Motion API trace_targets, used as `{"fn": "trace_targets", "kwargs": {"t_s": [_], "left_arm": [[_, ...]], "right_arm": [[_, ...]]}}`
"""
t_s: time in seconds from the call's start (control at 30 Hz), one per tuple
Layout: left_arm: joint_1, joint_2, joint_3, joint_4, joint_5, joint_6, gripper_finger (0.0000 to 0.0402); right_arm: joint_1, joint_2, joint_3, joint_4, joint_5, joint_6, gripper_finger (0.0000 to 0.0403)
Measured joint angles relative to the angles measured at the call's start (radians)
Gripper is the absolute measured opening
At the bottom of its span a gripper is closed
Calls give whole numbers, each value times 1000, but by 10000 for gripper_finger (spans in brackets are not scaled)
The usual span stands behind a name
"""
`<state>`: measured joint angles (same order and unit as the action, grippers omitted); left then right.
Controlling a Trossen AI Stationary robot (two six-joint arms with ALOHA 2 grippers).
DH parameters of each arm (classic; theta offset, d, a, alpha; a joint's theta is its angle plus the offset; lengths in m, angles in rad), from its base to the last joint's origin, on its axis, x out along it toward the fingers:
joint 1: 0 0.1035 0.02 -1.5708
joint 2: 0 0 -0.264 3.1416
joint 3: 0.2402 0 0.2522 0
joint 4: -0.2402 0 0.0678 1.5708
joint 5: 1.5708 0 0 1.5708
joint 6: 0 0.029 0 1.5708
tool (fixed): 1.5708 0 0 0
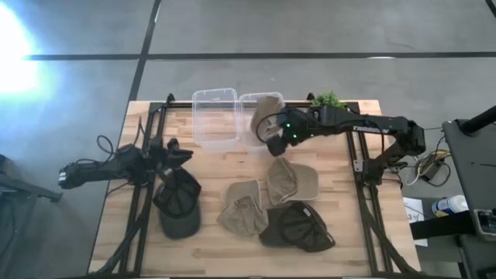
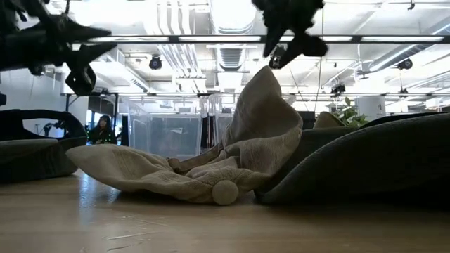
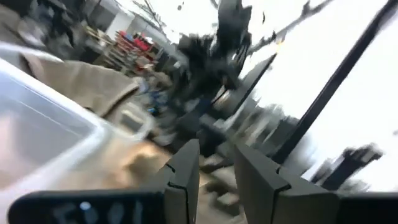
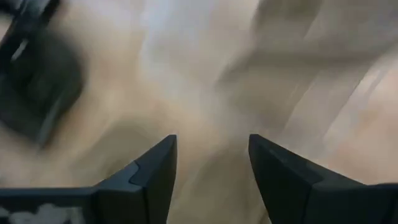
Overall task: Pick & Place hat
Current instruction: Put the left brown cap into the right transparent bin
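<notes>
Table edge (image 1: 132,108) beside left end effector (image 1: 180,153)

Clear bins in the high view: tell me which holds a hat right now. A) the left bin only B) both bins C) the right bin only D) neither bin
C: the right bin has a tan hat in it, with the right gripper just beside it, while the left bin shows only bare wood through its clear floor.
</notes>
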<state>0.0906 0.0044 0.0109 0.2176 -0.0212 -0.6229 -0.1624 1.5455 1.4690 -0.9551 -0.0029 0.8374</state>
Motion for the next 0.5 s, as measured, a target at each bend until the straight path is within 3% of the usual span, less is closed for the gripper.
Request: {"fn": "trace_targets", "kwargs": {"t_s": [0.07, 0.27, 0.5], "left_arm": [[0, 0, 0, 33, 0, -93, 92], [0, 2, 0, 48, -7, -138, 92], [0, 7, 0, 52, -24, -174, 92]], "right_arm": [[28, 7, -4, -30, -125, 45, 189], [128, 39, -20, 4, -86, 116, 187], [170, 194, -58, 99, -301, 162, 187]]}}
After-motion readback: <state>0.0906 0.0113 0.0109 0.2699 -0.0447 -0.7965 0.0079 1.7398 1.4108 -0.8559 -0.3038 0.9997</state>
